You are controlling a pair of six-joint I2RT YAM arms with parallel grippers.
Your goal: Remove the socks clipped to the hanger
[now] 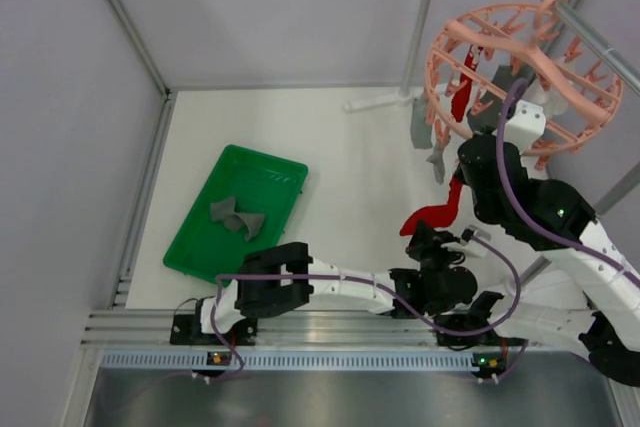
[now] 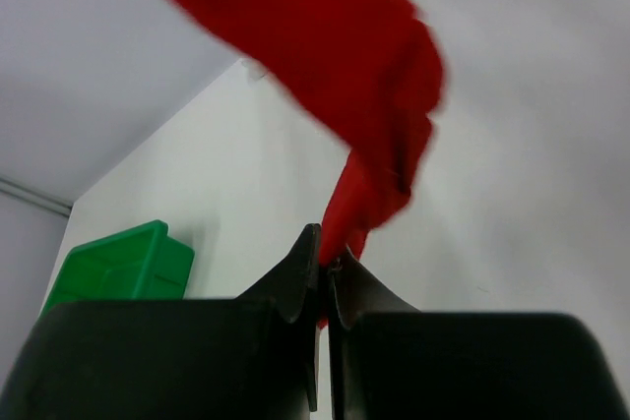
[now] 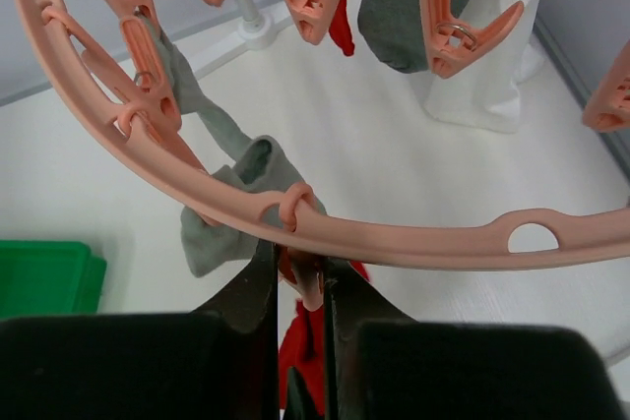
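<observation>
White table (image 1: 340, 147) lies below the left gripper (image 2: 323, 255) and right gripper (image 3: 300, 277). Grey walls (image 1: 280, 7) stand beyond and left of them. Metal posts (image 1: 125, 22) frame the walls.

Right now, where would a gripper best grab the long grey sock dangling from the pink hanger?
Probably the loose lower end of the grey sock, coming from below. That end hangs free under the hanger ring, while its top is pinched in a clip among crowded spokes.
</observation>
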